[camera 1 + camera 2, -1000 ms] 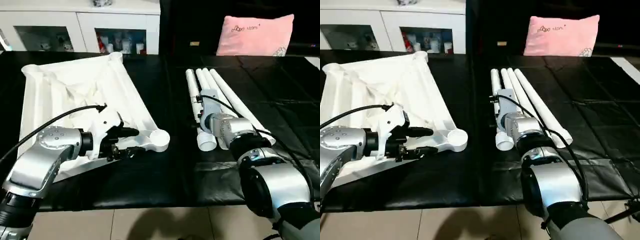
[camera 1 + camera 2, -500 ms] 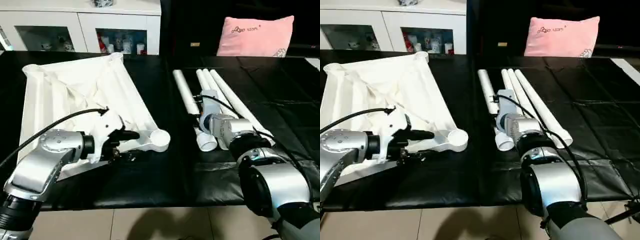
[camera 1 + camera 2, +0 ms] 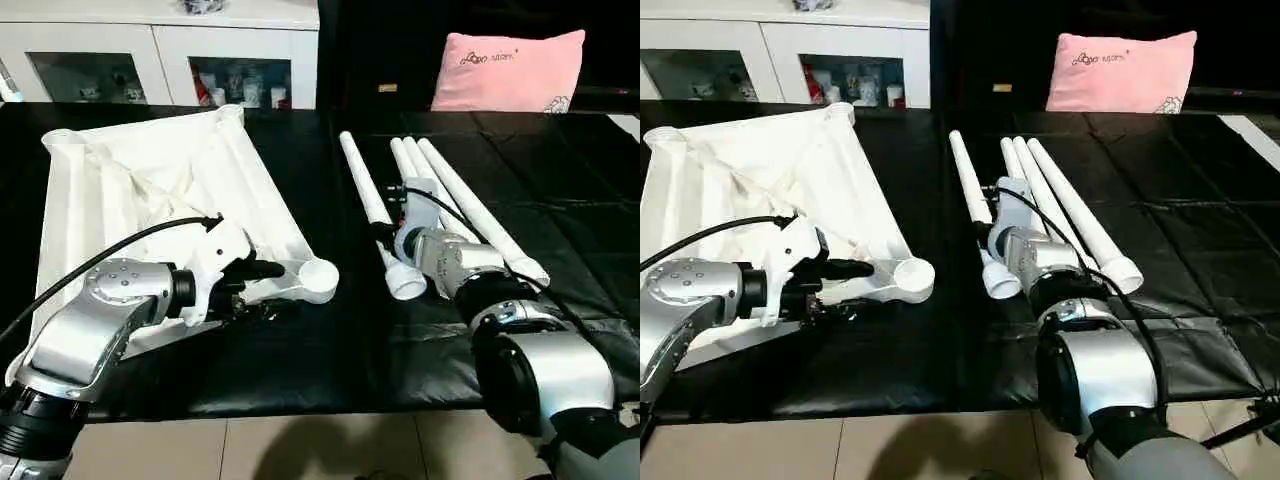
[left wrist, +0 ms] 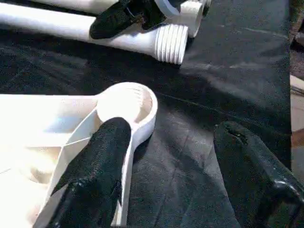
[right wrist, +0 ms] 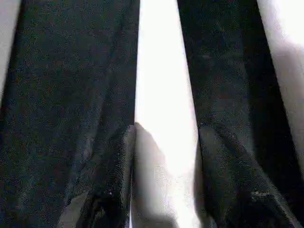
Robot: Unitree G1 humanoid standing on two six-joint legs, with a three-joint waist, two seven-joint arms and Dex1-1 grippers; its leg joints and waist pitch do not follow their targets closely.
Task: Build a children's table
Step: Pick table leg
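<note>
**Right gripper clamping one leg; left gripper spread at the corner socket**

The table top (image 3: 150,190) is lying upside down on the black cloth (image 3: 330,340), on the robot's left side, ribbed underside facing up. Its nearest corner socket (image 3: 318,278) is pointing toward the middle of the cloth.

The left gripper (image 3: 255,290) is sitting at that corner with its fingers spread apart. In the left wrist view one finger (image 4: 97,166) is resting on the white rim just behind the round socket (image 4: 127,102), while the other finger (image 4: 247,161) is standing off over bare cloth, gripping nothing.

The right gripper (image 3: 390,235) is clenched on one tube leg (image 3: 365,185); in the right wrist view both fingers (image 5: 116,180) are pressing against the sides of the white tube (image 5: 164,123). This leg is lying angled away from the others, its threaded end (image 3: 408,282) near the cloth's middle, close to the socket but not touching it.

Three more legs (image 3: 470,205) are lying side by side just beyond the right forearm. A pink pillow (image 3: 508,68) and a white cabinet (image 3: 160,55) are standing at the back.
</note>
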